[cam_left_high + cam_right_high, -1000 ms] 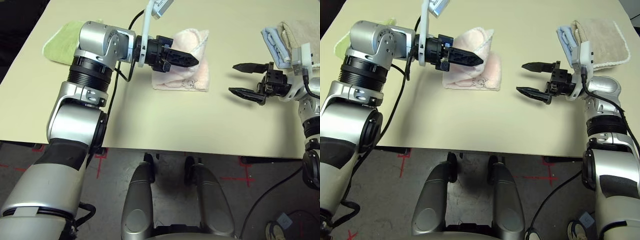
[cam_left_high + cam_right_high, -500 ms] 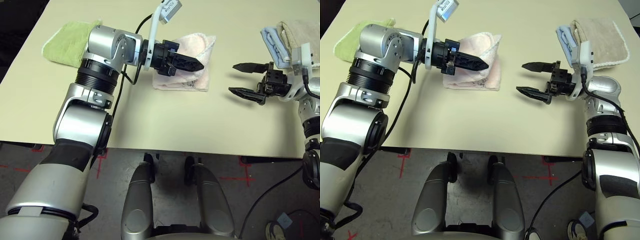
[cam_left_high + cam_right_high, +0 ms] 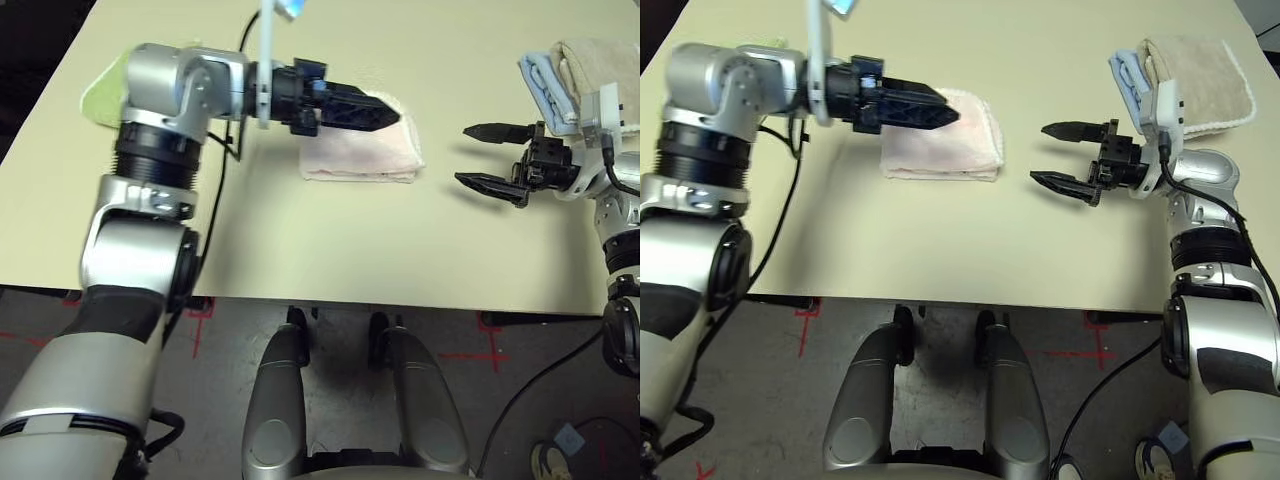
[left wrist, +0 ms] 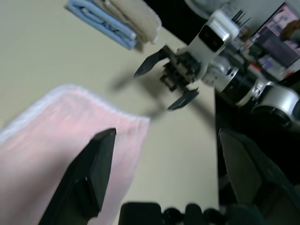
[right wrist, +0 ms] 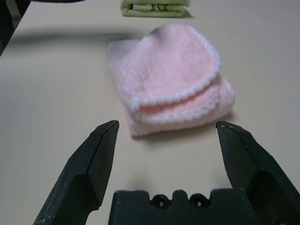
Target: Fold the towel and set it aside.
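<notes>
The near half of the desk lies bare, giving wide passage in front of the folded towel. Between the towel and the right gripper, jaws apart, runs an open strip. The left gripper hangs over the towel's far edge, a green towel sits far left, and blue and beige towels crowd the far right corner.

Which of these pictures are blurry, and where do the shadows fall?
Left wrist view: the pink towel and the left gripper look soft and smeared. Right wrist view: the towel is fairly crisp, the green towel behind it softer. Left eye view: the right gripper casts a faint shadow on the table.
</notes>
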Controlling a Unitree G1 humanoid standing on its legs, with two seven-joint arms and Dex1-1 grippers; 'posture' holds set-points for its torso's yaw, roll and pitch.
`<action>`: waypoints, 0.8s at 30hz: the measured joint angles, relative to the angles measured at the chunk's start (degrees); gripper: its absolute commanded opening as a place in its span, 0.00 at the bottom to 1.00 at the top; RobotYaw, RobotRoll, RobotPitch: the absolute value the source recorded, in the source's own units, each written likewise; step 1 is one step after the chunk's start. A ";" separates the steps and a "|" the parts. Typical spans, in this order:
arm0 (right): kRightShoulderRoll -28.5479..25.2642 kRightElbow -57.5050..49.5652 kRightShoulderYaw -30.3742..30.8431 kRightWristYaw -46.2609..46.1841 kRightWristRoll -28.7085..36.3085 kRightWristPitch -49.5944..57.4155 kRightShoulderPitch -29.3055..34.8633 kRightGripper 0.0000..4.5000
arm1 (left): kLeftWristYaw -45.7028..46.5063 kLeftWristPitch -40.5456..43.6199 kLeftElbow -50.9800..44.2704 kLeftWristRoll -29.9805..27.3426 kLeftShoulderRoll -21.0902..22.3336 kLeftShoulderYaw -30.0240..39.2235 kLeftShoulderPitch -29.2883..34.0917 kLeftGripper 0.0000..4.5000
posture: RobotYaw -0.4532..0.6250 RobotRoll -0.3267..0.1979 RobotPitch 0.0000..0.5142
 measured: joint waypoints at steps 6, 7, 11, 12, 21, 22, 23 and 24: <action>1.87 0.87 -0.01 -0.24 0.37 1.19 -1.93 1.00 | -4.50 -20.41 2.05 3.52 4.88 0.73 9.41 1.00 | 0.46 0.62 0.68; 2.03 1.04 0.07 -0.04 0.35 1.30 -2.38 1.00 | -5.47 -26.02 3.81 4.90 5.53 0.75 10.38 1.00 | 0.46 0.62 0.68; 1.94 2.44 0.13 0.75 0.00 1.50 -3.71 0.79 | -7.35 -39.45 10.86 8.21 5.83 0.85 10.95 1.00 | 0.46 0.62 0.67; 1.89 2.68 0.13 0.87 -0.08 1.50 -3.94 0.71 | -7.77 -41.53 12.47 8.54 5.70 0.91 10.77 1.00 | 0.46 0.62 0.67; 1.49 3.05 0.12 1.69 -0.15 1.99 -4.04 0.01 | -11.07 -53.03 20.98 9.72 3.43 2.04 7.25 1.00 | 0.44 0.62 0.65; 1.46 3.00 0.12 1.72 -0.14 2.09 -3.96 0.01 | -11.26 -54.08 21.68 9.86 3.17 2.17 7.18 1.00 | 0.44 0.62 0.64; 1.39 2.95 0.12 1.73 -0.13 2.18 -3.81 0.01 | -11.45 -54.99 22.29 9.99 2.91 2.26 7.06 1.00 | 0.44 0.62 0.64; 1.33 2.82 0.12 1.74 -0.13 2.37 -3.66 0.01 | -11.81 -55.89 23.36 10.22 2.71 2.28 6.68 1.00 | 0.44 0.62 0.64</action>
